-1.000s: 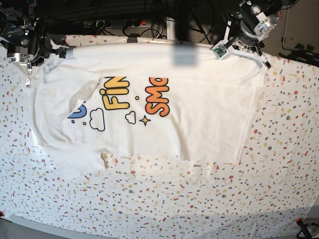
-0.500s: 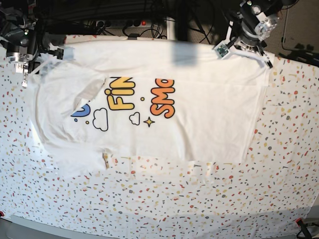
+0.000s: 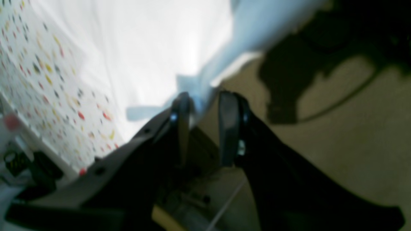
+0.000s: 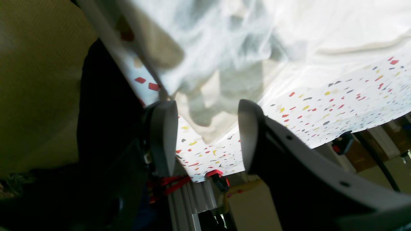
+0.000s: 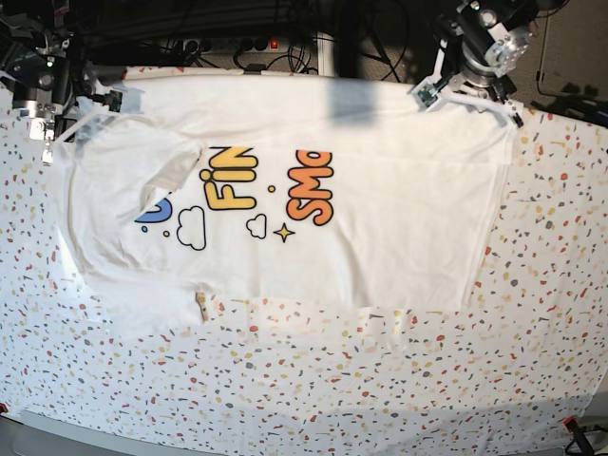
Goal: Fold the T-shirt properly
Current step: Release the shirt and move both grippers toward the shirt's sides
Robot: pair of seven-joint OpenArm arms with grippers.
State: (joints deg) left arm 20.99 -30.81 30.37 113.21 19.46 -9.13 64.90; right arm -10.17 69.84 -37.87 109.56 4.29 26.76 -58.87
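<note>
So the speckled white terrazzo tabletop (image 5: pixel 313 380) lies bare nearest the camera. Beyond it the large white printed cotton T-shirt (image 5: pixel 380 218) lies spread wide, one sleeve tucked over, far side folded over the print. Farthest, the right gripper (image 4: pixel 207 134) gapes empty; the left gripper (image 3: pixel 200 106) stands apart around the hem.

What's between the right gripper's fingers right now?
Nothing held: right wrist view shows the right gripper open, with T-shirt edge and table cover beyond the gap.

The near half of the speckled table cover (image 5: pixel 380 380) lies bare; the T-shirt (image 5: pixel 399 209) covers the far half.
</note>
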